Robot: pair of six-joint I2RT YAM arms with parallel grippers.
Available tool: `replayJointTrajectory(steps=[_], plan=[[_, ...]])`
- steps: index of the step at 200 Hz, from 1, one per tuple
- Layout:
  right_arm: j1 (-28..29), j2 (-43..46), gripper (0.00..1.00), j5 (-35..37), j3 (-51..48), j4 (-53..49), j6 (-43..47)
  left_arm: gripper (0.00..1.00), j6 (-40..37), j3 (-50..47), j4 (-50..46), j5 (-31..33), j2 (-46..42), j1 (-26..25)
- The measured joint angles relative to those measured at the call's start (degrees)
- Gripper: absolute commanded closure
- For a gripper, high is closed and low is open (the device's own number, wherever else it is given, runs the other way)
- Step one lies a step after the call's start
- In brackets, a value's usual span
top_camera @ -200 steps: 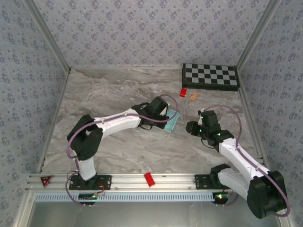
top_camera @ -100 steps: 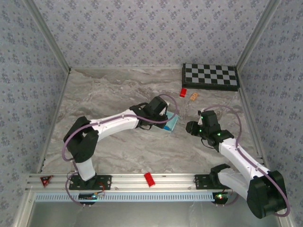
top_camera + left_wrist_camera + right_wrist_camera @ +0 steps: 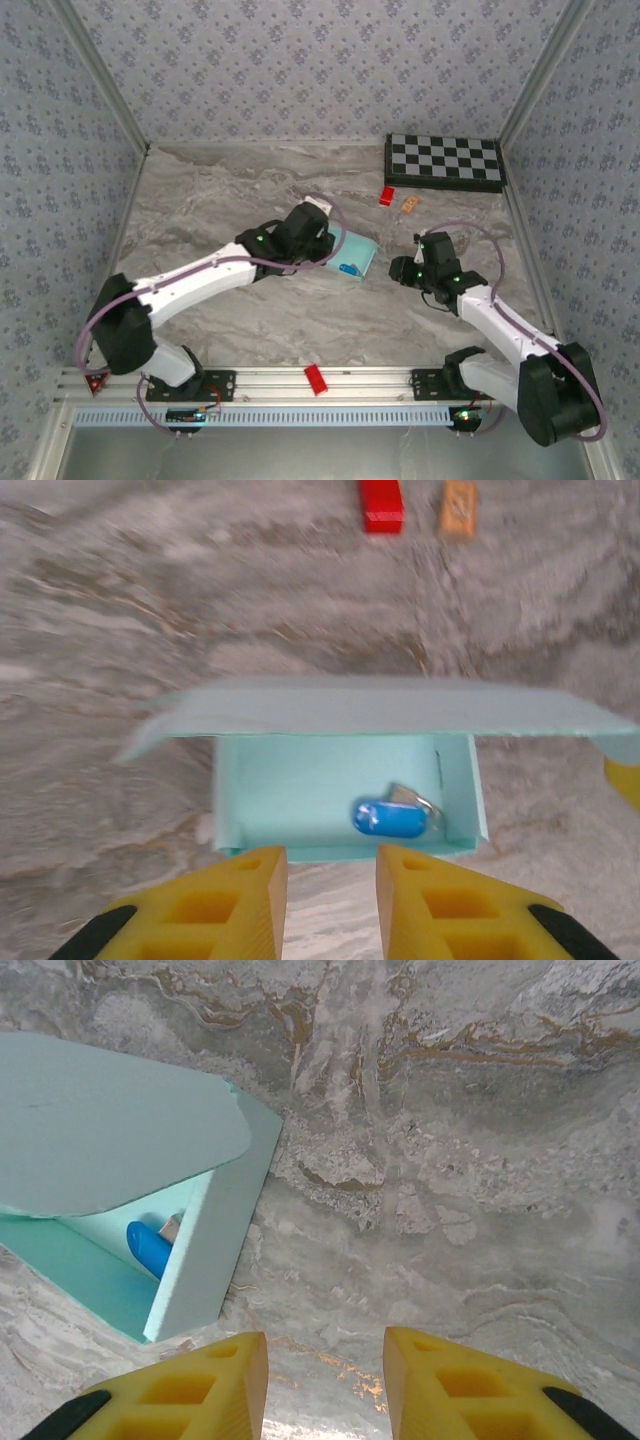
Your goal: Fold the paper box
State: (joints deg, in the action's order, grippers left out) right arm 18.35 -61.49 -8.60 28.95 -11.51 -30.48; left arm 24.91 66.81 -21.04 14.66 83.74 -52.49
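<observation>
The paper box [image 3: 300, 780] lay open on the worktop [image 3: 150, 630], a blue thing [image 3: 388, 818] inside; left tool [image 3: 330, 855] and right tool [image 3: 325, 1340] stood narrowly parted, both empty

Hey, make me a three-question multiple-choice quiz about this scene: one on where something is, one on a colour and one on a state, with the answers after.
1. Where on the table does the checkerboard lie?
A) near left corner
B) far right corner
C) in the middle

2. What colour is the small object inside the paper box?
A) blue
B) red
C) yellow

3. How is the lid of the paper box?
A) tucked shut
B) torn off
C) open, with the inside showing

Answers:
1 B, as the top view shows it against the far wall on the right.
2 A, as both wrist views show a blue object lying in the box.
3 C, as the left wrist view looks straight into the box under the raised lid.
</observation>
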Motion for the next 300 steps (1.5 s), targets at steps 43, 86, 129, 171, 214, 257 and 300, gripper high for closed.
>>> replayJointTrajectory(steps=[43, 86, 129, 171, 214, 257, 300], plan=[[-0.1, -6.2, 0.67, -0.5, 0.1, 3.2, -1.3, 0.75, 7.3, -5.6, -0.2, 1.0, -3.6, 10.6], [-0.4, -12.0, 0.73, -0.2, 2.0, 5.6, -2.1, 0.84, 11.1, -8.0, 1.0, -6.8, 3.5, 19.2], [-1.3, -18.0, 0.78, -0.4, 4.9, 8.9, -2.4, 0.86, 13.4, -8.2, 6.2, -15.7, 12.4, 22.1], [-1.8, -22.7, 0.79, -2.3, 6.7, 11.4, -2.5, 0.87, 14.9, -8.0, 11.0, -22.9, 18.5, 22.5], [-2.0, -27.1, 0.79, -4.8, 10.2, 12.8, -1.5, 0.87, 15.7, -8.0, 14.4, -28.4, 19.6, 22.5], [-2.0, -32.0, 0.79, -8.0, 14.6, 13.3, 0.5, 0.87, 16.8, -11.5, 17.2, -30.3, 17.9, 22.5], [-0.7, -35.5, 0.78, -9.9, 18.9, 12.7, 2.9, 0.83, 18.2, -17.7, 16.1, -27.9, 11.6, 22.3]])
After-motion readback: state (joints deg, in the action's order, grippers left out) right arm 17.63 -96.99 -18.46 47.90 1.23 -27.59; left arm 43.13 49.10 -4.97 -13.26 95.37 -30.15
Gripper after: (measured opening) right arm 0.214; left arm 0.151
